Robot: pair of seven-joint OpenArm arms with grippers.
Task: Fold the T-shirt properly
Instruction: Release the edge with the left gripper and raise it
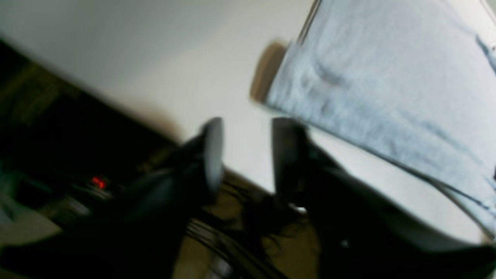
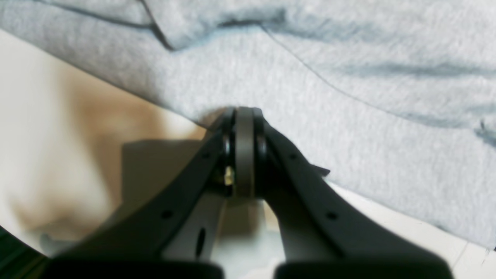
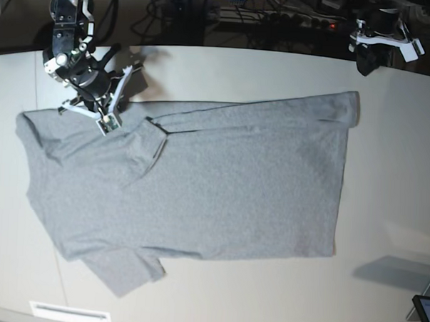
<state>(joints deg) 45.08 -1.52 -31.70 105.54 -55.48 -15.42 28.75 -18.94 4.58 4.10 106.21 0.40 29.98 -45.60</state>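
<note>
Grey shirt (image 3: 199, 196) spread flat on a pale table (image 3: 386, 175), one arm at each far corner.

Left wrist view, blurred: the left gripper (image 1: 246, 155) has its jaws apart with nothing between them, above the table edge; the shirt's corner lies at about 1 o'clock from the tips. Right wrist view: the right gripper (image 2: 244, 116) is closed, its pads (image 2: 244, 155) pressed together, tips at the shirt's edge; whether cloth is pinched I cannot tell. Base view: the shirt lies sideways across the table's middle, one sleeve folded in at 11 o'clock; the right gripper sits at the shirt's 10 o'clock edge, and the left arm stands off the cloth at 1 o'clock.
</note>
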